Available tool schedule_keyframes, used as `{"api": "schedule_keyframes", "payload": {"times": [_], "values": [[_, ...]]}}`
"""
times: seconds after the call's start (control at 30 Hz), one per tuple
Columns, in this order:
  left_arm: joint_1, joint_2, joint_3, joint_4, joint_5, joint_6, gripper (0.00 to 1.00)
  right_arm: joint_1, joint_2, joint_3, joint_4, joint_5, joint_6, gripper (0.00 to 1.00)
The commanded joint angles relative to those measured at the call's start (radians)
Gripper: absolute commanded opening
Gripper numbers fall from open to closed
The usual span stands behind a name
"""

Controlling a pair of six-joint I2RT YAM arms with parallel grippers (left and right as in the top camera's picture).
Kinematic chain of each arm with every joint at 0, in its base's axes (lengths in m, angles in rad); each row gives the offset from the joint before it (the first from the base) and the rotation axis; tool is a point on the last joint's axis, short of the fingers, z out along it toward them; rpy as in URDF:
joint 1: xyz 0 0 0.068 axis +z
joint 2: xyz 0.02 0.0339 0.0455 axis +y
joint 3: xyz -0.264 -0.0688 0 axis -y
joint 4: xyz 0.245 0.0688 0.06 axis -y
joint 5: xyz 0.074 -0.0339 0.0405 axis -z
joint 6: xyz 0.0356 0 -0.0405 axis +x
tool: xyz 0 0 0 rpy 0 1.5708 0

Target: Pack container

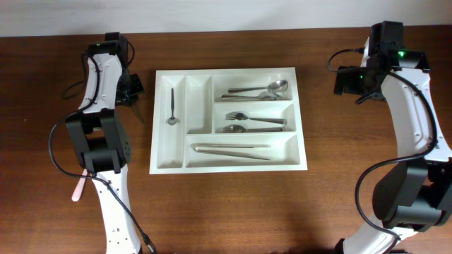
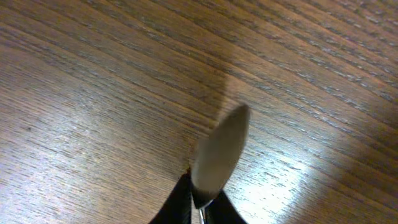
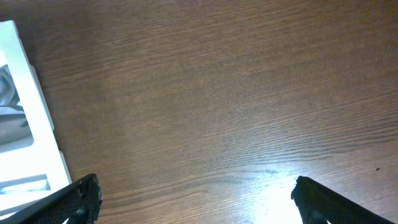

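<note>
Far left, pinching a silver utensil [image 2: 217, 149] tight in the left end effector [image 2: 199, 202], over bare worktop [image 1: 226, 204] just beside the container [image 1: 196, 102]. Centre, lying flat with cutlery [image 1: 258, 92] in four of its compartments. Right, gaping wide with the right end effector [image 3: 196, 193], over wood near the container's right edge.

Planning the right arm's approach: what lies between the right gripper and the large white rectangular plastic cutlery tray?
Only bare brown wooden table, from the right gripper to the white plastic cutlery tray; overhead and right wrist views both show it.
</note>
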Motion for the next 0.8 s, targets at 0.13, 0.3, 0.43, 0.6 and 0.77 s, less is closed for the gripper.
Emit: {"api": "schedule_keyframes", "payload": {"times": [0.13, 0.3, 0.43, 0.6, 0.77], "values": [[0.007, 0.058, -0.003, 0.003, -0.023, -0.002, 0.02, -0.002, -0.032, 0.01, 0.001, -0.002, 0.011, 0.99], [0.011, 0.058, 0.037, -0.018, -0.069, 0.002, 0.02, -0.002, -0.032, 0.01, 0.001, -0.002, 0.011, 0.99], [0.019, 0.058, 0.147, -0.082, -0.08, 0.003, 0.02, -0.002, -0.032, 0.01, 0.001, -0.002, 0.011, 0.99], [0.016, 0.058, 0.36, -0.187, -0.077, 0.005, 0.02, -0.002, -0.032, 0.01, 0.001, -0.002, 0.011, 0.99], [-0.011, 0.058, 0.578, -0.294, -0.052, 0.005, 0.02, -0.002, -0.032, 0.01, 0.001, -0.002, 0.011, 0.99]]}}
